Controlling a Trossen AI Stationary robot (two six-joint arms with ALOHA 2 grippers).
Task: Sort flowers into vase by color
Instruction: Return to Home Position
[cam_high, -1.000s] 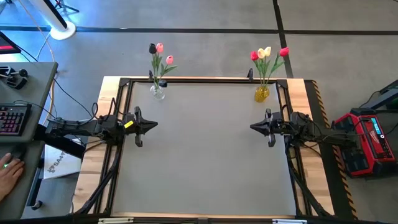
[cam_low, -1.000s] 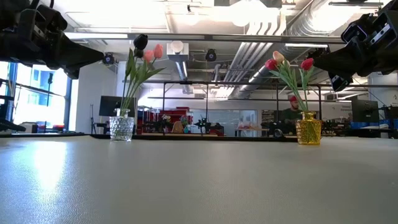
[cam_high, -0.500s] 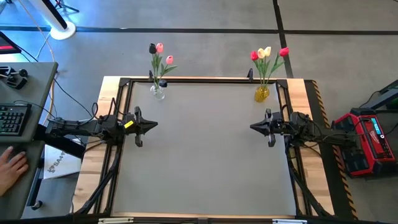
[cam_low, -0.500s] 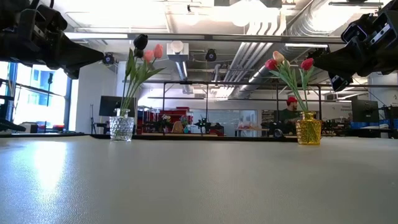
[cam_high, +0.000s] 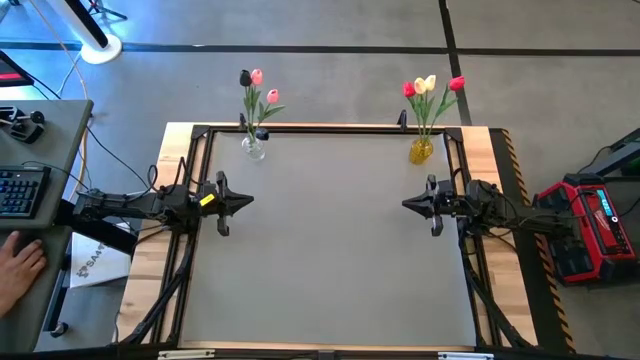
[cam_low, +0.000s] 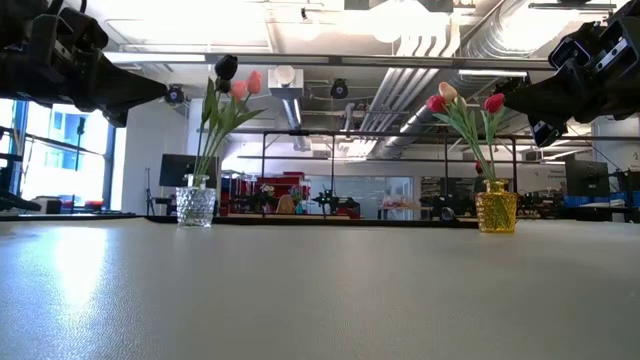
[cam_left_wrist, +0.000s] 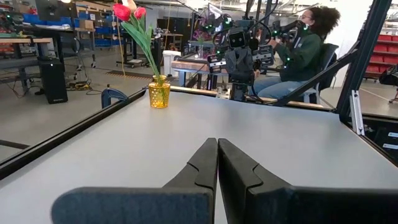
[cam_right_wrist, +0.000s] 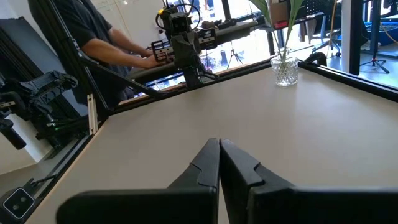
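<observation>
A clear glass vase (cam_high: 253, 146) stands at the table's far left and holds two pink tulips and a near-black one (cam_high: 256, 88). An amber vase (cam_high: 421, 150) at the far right holds red and cream-yellow tulips (cam_high: 429, 88). Both vases show in the low view, the clear vase (cam_low: 195, 205) on the left and the amber vase (cam_low: 496, 210) on the right. My left gripper (cam_high: 248, 200) hovers shut over the table's left side. My right gripper (cam_high: 407, 204) hovers shut over the right side. Each gripper shows shut in its wrist view, the left gripper (cam_left_wrist: 217, 146) and the right gripper (cam_right_wrist: 219, 146).
The grey tabletop (cam_high: 330, 240) lies bare between the two grippers, framed by a black rail (cam_high: 330, 129). A person's hand (cam_high: 15, 265) rests on a desk left of the table near a keyboard (cam_high: 20, 190). A red case (cam_high: 590, 225) sits to the right.
Both arms have kept still. The hand at the left desk has shifted slightly; the vases and flowers stand as before.
</observation>
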